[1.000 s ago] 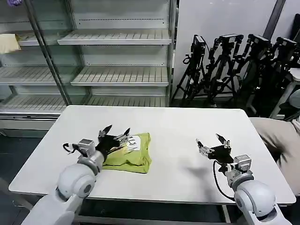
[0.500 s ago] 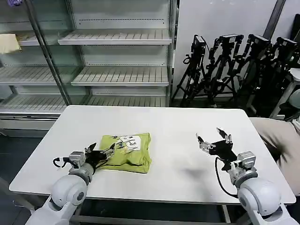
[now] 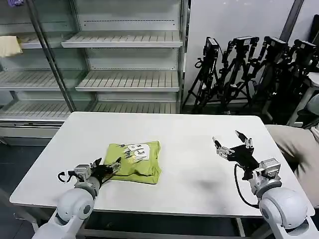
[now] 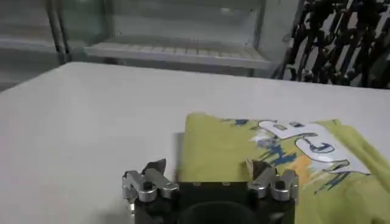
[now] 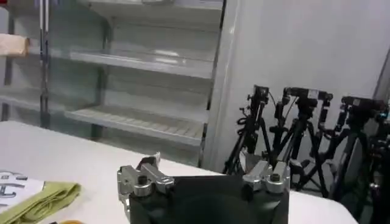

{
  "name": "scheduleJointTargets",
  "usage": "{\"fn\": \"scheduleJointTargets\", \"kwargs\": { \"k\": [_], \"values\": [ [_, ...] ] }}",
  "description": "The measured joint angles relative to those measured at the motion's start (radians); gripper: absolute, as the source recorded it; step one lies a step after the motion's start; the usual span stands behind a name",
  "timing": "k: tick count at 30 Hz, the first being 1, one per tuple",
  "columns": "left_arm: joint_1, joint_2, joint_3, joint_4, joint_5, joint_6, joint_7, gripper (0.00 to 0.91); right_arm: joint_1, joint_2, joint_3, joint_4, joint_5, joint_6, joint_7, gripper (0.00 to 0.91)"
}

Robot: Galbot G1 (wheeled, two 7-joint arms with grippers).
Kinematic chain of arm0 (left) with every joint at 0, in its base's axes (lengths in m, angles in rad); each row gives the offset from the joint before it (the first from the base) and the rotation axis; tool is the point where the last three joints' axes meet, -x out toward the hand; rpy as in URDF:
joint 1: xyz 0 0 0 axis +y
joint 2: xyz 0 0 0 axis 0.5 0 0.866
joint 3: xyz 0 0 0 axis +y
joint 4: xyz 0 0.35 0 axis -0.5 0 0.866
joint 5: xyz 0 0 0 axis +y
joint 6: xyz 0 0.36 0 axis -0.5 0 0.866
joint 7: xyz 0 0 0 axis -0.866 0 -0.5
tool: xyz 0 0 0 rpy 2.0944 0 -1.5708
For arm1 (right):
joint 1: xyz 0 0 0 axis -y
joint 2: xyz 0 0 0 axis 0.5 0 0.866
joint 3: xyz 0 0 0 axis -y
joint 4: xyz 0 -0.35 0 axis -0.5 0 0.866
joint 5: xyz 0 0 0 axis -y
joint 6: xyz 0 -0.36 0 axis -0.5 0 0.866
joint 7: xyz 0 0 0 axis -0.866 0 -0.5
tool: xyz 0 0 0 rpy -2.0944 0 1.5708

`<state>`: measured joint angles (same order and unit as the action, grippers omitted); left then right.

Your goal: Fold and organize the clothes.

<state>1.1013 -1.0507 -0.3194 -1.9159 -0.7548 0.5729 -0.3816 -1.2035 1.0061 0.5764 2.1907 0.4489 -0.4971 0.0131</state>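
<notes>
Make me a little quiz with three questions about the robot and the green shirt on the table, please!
1. True or false: the T-shirt lies folded on the white table.
2. Which gripper is nearer the shirt: A) left gripper B) right gripper?
3. Fill in: the shirt's printed side faces ____.

Key
1. True. It is a small folded bundle, not spread wide.
2. A. The left gripper is open at the shirt's edge nearest the robot, holding nothing; the right gripper is open above bare table, well apart from the shirt.
3. Up. The white and blue print shows on top.
</notes>
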Motion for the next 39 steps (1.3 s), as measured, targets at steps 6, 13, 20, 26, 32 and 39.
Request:
{"fn": "scheduleJointTargets", "kwargs": {
  "k": [6, 13, 20, 26, 32, 39],
  "values": [
    [-0.006, -0.013, 0.006, 0.015, 0.004, 0.0, 0.001, 0.03, -0.008, 0.002, 0.012, 0.002, 0.003, 0.0, 0.006, 0.907],
    [-0.006, -0.015, 0.006, 0.027, 0.006, -0.002, 0.005, 0.03, -0.011, 0.005, 0.014, 0.003, 0.003, 0.0, 0.005, 0.907],
    [0.004, -0.012, 0.001, 0.034, 0.018, -0.005, 0.021, 0.03, -0.015, 0.009, 0.006, 0.007, 0.0, 0.0, 0.003, 0.907],
    [0.009, 0.002, -0.018, 0.039, 0.038, -0.009, 0.04, 0.03, -0.009, 0.004, 0.004, -0.001, -0.005, 0.007, 0.001, 0.907],
    [0.027, 0.068, -0.09, 0.036, 0.075, 0.002, 0.112, 0.01, -0.009, 0.001, 0.006, -0.005, -0.006, 0.016, -0.005, 0.907],
    [0.083, 0.246, -0.275, 0.056, 0.177, -0.014, 0.276, 0.01, -0.003, 0.017, 0.004, -0.019, -0.012, 0.032, -0.015, 0.907]
  ]
}}
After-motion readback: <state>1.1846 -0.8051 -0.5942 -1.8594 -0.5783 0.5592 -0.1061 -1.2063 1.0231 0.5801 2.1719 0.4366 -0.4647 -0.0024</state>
